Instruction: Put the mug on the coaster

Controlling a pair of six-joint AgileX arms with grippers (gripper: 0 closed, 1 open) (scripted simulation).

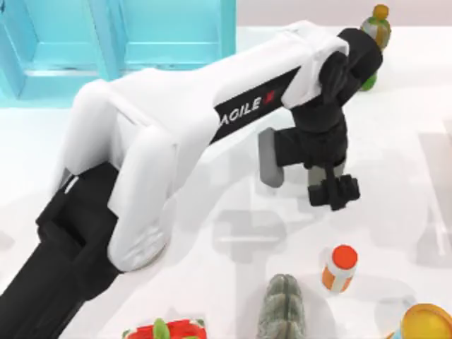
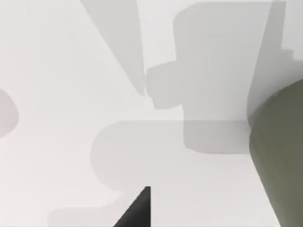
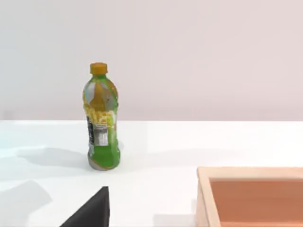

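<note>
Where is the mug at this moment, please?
In the top view the mug sits right of centre, held in the left pincer under the black wrist, above the table, with the orange-capped bottle just below it in the picture.

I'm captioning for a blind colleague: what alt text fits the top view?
The left arm reaches across the white table, its gripper holding the grey-olive mug above the surface. Nearby stand an orange-capped bottle, a green juice bottle and a ribbed grey object.
</note>
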